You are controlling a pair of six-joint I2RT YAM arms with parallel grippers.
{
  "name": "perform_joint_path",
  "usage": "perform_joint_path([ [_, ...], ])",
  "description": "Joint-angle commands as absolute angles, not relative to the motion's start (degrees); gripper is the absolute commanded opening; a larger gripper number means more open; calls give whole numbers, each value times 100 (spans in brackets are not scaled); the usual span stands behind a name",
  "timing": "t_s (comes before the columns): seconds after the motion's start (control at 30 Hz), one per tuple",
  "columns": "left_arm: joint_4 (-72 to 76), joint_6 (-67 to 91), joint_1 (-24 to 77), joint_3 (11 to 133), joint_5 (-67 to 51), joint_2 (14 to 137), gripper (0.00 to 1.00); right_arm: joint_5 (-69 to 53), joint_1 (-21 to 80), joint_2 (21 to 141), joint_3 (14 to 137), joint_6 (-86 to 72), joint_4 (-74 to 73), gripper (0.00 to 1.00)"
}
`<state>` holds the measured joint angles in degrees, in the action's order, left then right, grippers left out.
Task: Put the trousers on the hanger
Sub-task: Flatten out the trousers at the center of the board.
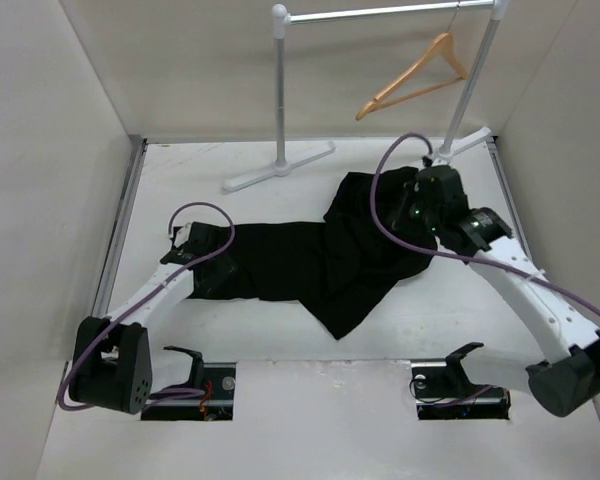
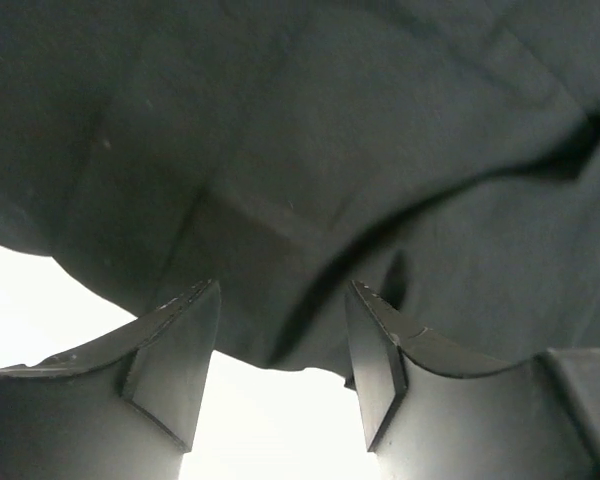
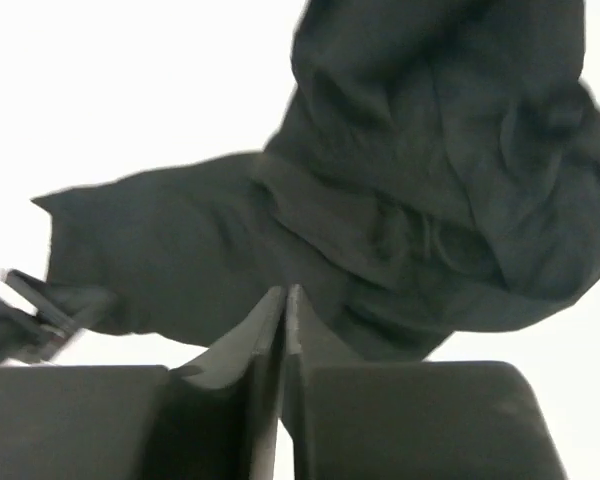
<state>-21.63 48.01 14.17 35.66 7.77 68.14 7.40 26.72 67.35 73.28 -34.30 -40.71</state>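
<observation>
The black trousers (image 1: 310, 255) lie crumpled across the middle of the table. The light-brown wooden hanger (image 1: 415, 80) hangs by its hook from the grey rail at the back right. My left gripper (image 1: 195, 240) is at the trousers' left end. In the left wrist view it (image 2: 280, 290) is open, with the fabric's edge (image 2: 310, 150) just beyond the fingertips. My right gripper (image 1: 417, 210) is over the bunched right end. In the right wrist view it (image 3: 283, 290) is shut, its tips well above the dark fabric (image 3: 420, 190).
The grey clothes rail (image 1: 280, 90) stands at the back on two feet; its left foot (image 1: 275, 168) lies close behind the trousers. White walls enclose the table on the left, back and right. Purple cables loop over both arms.
</observation>
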Motion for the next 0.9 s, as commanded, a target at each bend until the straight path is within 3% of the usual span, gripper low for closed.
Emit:
perform_joint_path([
  [0.0, -1863, 4939, 1104, 3726, 607, 6995, 52, 528, 2685, 6926, 6576, -3761, -3587, 9],
  [0.03, -1855, 4939, 998, 3718, 572, 7066, 52, 501, 2676, 6917, 6409, -3762, -3455, 16],
  [0.13, -1811, 5001, 726, 3613, 527, 7145, 52, 466, 2650, 6969, 6004, -3832, -2998, 57],
  [0.17, -1776, 5001, 664, 3560, 527, 7163, 53, 431, 2632, 7039, 5916, -3841, -2867, 67],
  [0.27, -1731, 5027, 488, 3446, 379, 7434, 53, 220, 2510, 7390, 5766, -3920, -2576, 74],
  [0.47, -1381, 5150, 242, 3191, 273, 8137, 53, -52, 2334, 8181, 5774, -4043, -2162, 72],
  [0.53, -1144, 5150, 49, 3147, 264, 8244, 44, -228, 2316, 8471, 5897, -4052, -2145, 68],
  [0.6, -994, 5220, -179, 3129, 168, 8358, 22, -307, 2333, 8630, 6002, -4061, -2118, 51],
  [0.63, -967, 5247, -302, 3146, 123, 8384, 14, -299, 2342, 8631, 6073, -4061, -2162, 28],
  [0.67, -993, 5264, -425, 3190, 97, 8359, 9, -238, 2342, 8509, 6117, -4069, -2223, 12],
  [0.73, -1089, 5282, -697, 3252, 62, 8088, 3, -63, 2351, 8053, 6222, -4017, -2407, 4],
  [0.87, -1510, 5309, -1251, 3559, 176, 7165, 0, 272, 2543, 6832, 6530, -3815, -3583, 3],
])
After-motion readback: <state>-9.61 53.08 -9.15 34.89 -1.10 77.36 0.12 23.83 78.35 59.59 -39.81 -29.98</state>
